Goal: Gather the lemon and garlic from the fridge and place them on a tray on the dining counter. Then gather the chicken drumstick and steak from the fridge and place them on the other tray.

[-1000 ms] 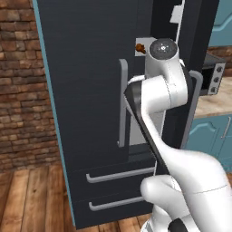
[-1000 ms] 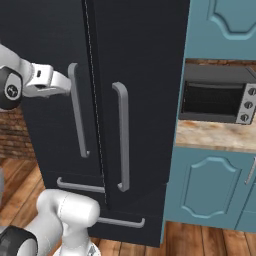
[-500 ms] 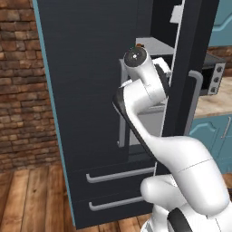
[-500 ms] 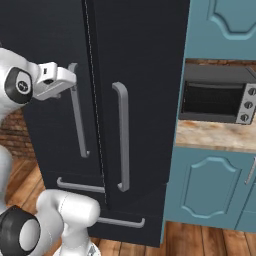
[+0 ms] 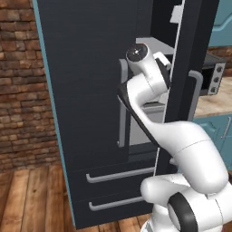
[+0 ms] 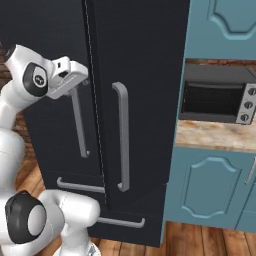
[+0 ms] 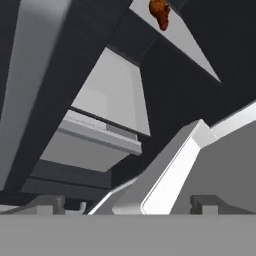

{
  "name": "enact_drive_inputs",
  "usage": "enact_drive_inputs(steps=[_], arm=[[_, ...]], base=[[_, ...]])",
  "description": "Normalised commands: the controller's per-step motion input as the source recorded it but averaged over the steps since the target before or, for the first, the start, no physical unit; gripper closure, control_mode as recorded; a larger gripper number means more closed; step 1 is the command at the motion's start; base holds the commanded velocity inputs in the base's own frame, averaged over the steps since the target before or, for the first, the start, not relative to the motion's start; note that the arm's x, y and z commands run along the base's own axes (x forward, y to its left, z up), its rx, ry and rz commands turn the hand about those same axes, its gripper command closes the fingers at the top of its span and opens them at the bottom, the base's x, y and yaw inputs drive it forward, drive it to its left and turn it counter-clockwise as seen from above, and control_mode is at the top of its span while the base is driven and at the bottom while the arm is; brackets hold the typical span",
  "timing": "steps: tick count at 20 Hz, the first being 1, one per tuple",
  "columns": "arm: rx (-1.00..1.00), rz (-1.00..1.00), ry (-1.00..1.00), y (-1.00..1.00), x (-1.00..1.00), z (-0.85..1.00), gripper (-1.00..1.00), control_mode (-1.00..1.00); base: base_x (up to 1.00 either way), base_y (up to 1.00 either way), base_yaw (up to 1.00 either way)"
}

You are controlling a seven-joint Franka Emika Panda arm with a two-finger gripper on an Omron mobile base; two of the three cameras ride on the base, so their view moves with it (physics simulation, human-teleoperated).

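Gripper (image 6: pixel 75 75) at upper left of the right base view, jaws spread wide, empty, beside the fridge (image 6: pixel 145 100) door handle (image 6: pixel 77 122); chicken drumstick (image 7: pixel 160 12) at the hand view's top.

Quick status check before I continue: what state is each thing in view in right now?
fridge: one door ajar, with shelves visible through the gap
tool: open, empty, at the door gap
chicken drumstick: on a shelf inside the fridge
lower drawers: shut
toaster oven: door shut, on the counter

The arm rises bent, its claw (image 6: pixel 75 80) level and apparently spread wide, empty.
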Motion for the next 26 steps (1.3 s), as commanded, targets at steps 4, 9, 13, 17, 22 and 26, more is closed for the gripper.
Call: enact_drive_inputs(steps=[4, 9, 13, 17, 22, 26], arm=[[-0.05, 0.17, 0.11, -0.25, 0.49, -0.04, -1.00, -1.00], [-0.08, 0.09, 0.06, -0.24, 0.03, -0.04, -1.00, -1.00], [-0.05, -0.02, 0.00, -0.34, -0.74, -0.05, -1.00, -1.00], [0.00, -0.05, 0.04, -0.62, -0.62, 0.00, -1.00, -1.00], [0.00, 0.00, 0.13, -0.98, 0.00, 0.00, -1.00, -1.00], [0.00, 0.00, 0.13, -1.00, -0.02, 0.00, -1.00, -1.00]], base=[[0.00, 0.00, 0.00], [0.00, 0.00, 0.00], [0.00, 0.00, 0.00], [0.00, 0.00, 0.00], [0.00, 0.00, 0.00], [0.00, 0.00, 0.00]])
